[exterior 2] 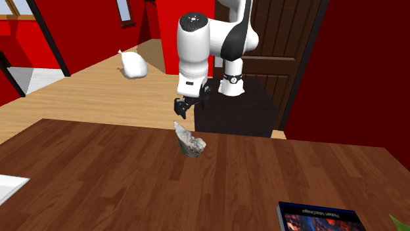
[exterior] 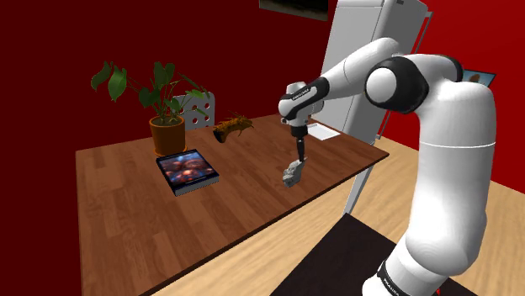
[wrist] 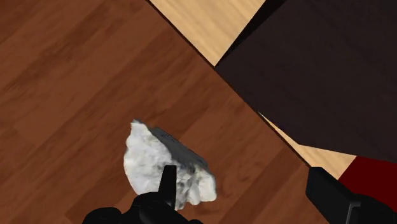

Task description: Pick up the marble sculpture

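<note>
A rough, white-and-grey lump of stone, the marble sculpture (exterior: 291, 174), jagged with a pointed tip, sits on the brown wood-grain desk (exterior: 126, 227), near the desk's edge closest to the robot. The black claw (exterior: 299, 153) hangs above that same desk edge, its fingers spread apart, grasping nothing.

- Book (exterior 2: 320, 218) on the table: a line of pale title lettering along the cover's edge, too small to read.
- Arm (exterior: 296, 94): light lettering on the dark wrist band, also illegible.
</note>
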Available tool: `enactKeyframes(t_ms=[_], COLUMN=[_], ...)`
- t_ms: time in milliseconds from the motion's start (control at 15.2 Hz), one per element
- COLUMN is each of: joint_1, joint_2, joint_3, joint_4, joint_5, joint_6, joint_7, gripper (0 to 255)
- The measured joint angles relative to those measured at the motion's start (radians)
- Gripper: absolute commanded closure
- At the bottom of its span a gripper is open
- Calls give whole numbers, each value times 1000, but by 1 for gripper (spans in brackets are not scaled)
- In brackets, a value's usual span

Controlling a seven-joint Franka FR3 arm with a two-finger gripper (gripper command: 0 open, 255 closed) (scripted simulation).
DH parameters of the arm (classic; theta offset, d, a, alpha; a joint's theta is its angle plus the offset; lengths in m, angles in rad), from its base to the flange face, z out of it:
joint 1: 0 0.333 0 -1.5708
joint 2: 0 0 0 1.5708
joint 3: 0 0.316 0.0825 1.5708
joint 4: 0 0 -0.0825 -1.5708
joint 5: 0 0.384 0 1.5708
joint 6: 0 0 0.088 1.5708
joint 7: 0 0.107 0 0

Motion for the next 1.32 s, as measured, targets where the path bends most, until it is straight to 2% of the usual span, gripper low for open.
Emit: enactKeyframes(t_ms=[264,462,858,924,1320], joint_1=[-34,-46,-52,-52,-53], joint_2=[173,250,301,306,309], joint_3=[17,26,33,34,35], joint_4=[157,225,225,227,229], joint_5=[7,9,15,16,17], joint_6=[1,4,53,56,57], joint_7=[-86,-113,-113,-113,-113], gripper=[0,0,0,255,255])
